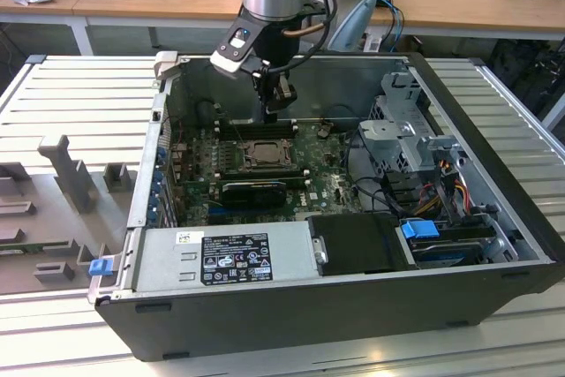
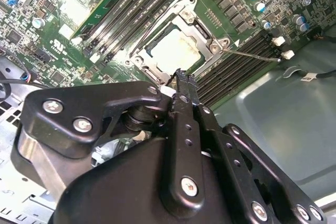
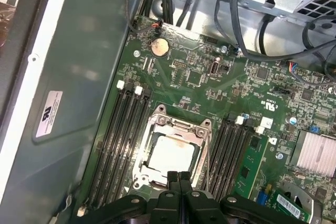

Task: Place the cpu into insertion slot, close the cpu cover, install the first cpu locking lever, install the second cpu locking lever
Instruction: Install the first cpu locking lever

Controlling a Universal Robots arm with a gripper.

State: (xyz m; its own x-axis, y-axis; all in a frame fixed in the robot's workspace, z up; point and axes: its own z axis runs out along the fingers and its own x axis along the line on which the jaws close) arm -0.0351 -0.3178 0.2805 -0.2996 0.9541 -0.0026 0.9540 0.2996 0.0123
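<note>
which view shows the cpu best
The first wrist view: the cpu lies nearly face-on, framed by the cpu cover, with the gripper at just one edge. The second wrist view shows it slanted, partly behind the gripper. The exterior view shows it far off, near the gripper.

Exterior view: even, bright room light from above, with soft shadows inside the computer case (image 1: 353, 306). In both wrist views the cpu (image 3: 170, 153) is washed out nearly white and the heatsink (image 3: 315, 153) glares. The gripper (image 2: 181, 75) body is dark with little detail, apart from highlights on its screws.
</note>
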